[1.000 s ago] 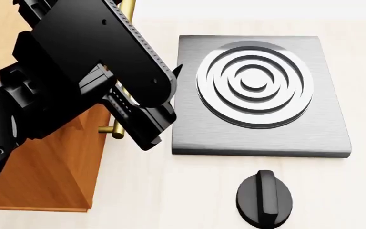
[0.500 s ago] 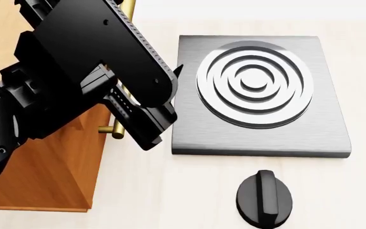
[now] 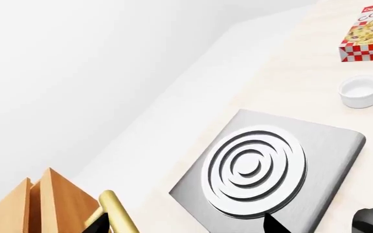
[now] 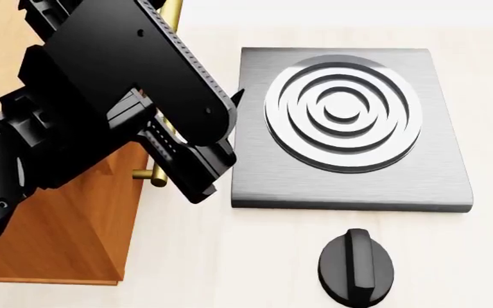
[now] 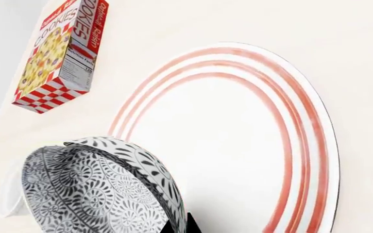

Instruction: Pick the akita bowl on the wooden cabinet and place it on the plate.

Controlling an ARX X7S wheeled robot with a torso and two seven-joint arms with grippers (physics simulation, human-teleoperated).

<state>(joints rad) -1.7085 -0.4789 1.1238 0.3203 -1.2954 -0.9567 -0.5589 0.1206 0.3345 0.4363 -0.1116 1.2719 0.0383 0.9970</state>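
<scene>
One black-and-white patterned akita bowl (image 5: pixel 102 187) is hanging over one red-ringed plate (image 5: pixel 238 145), one cookie box (image 5: pixel 60 53) at upper left; right claw's grip unclear.

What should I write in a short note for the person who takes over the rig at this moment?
Right gripper: only its fingertips show, at the rim of the patterned black-and-white bowl, apparently gripping it.
The bowl is tilted by the plate, not yet set down.
Left gripper: both fingertips in view, wide apart; the arm is by the wooden cabinet, beside the metal burner plate.
Done: bowl is off the cabinet.
Left: lower it onto the plate, release.
</scene>
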